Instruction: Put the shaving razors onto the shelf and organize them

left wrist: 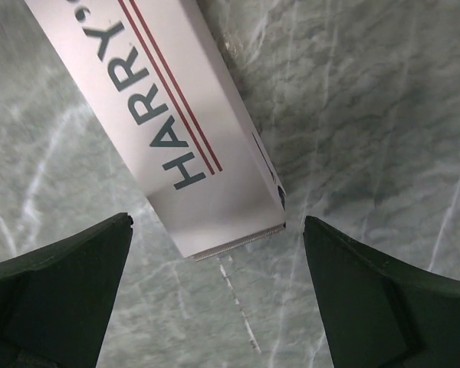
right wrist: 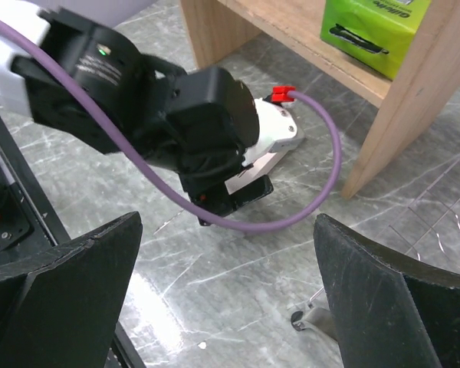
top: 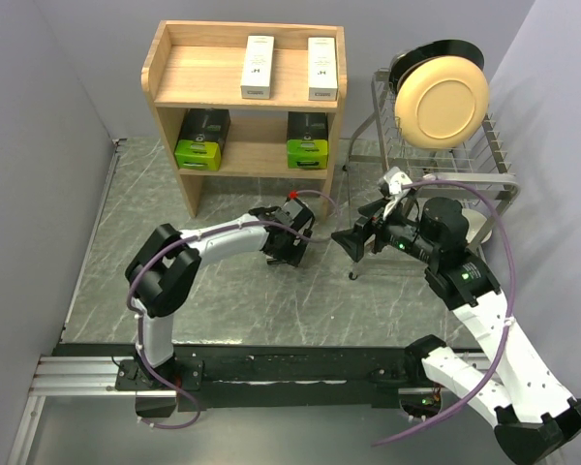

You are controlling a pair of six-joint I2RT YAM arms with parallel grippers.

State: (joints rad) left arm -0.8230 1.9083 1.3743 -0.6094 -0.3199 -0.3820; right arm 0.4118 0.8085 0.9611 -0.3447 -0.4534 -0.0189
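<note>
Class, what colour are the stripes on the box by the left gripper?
Red stripes on the box; left wrist view.

Both arms are mounted on a black base rail [top: 271,373], which has bare silver extrusion at its left end. The left arm [top: 223,237] has glossy white shell links between chunky black joint housings. The right arm [top: 494,334], at the rail's other end, is built the same way, with small green lights [top: 462,277] on its black housings. A purple cable [right wrist: 249,227] runs along each arm up from the rail; the left one ends in a red plug [right wrist: 282,93] at the wrist, farthest from the rail. The left fingers [left wrist: 54,299] and right fingers [right wrist: 61,307] are matte, dark, wedge-shaped blocks.
</note>
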